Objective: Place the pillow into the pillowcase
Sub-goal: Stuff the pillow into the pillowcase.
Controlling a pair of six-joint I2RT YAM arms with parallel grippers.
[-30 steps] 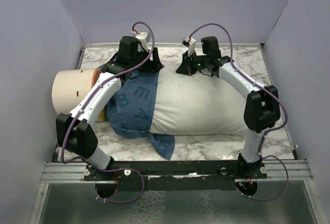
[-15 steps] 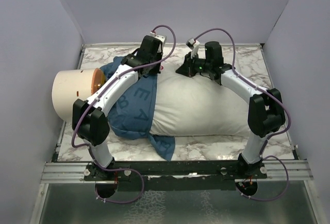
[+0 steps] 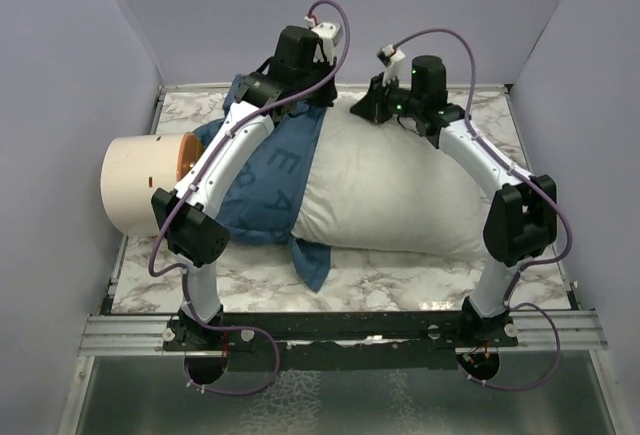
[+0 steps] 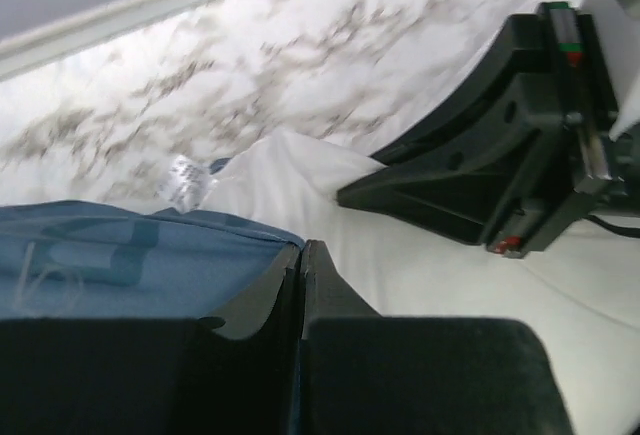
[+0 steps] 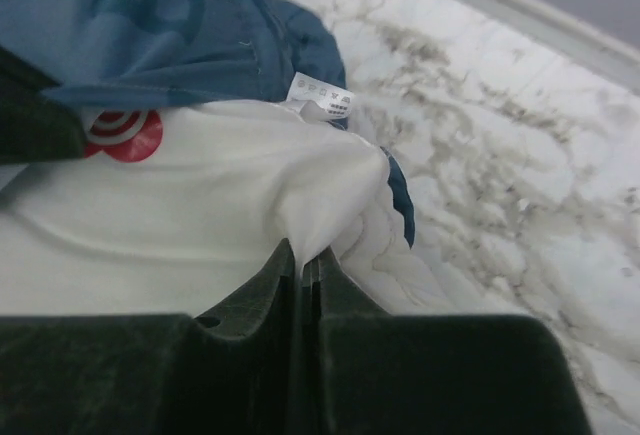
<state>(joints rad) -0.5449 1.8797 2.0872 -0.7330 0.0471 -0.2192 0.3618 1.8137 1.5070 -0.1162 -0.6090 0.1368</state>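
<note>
The white pillow (image 3: 400, 185) lies across the marble table, its left end inside the blue pillowcase (image 3: 265, 195). My left gripper (image 3: 316, 105) is at the far edge, shut on the pillowcase hem (image 4: 130, 255) where it meets the pillow (image 4: 420, 255). My right gripper (image 3: 372, 110) is just to its right, shut on a pinch of white pillow fabric (image 5: 300, 185). In the right wrist view the pillow's red logo (image 5: 125, 135) peeks out under the pillowcase (image 5: 150, 15), beside a small white label (image 5: 318, 97). The right gripper's black fingers (image 4: 470, 185) show in the left wrist view.
A beige cylinder (image 3: 135, 180) lies on its side at the left, against the pillowcase's closed end. Lilac walls enclose the marble table (image 3: 400, 280) on three sides. A loose corner of the pillowcase (image 3: 312, 260) hangs toward the near edge.
My left gripper swung right along the far edge and shut on the pillowcase hem. Both grippers rose, lifting the pillow's far edge, and the blue fabric spread further over the pillow.
</note>
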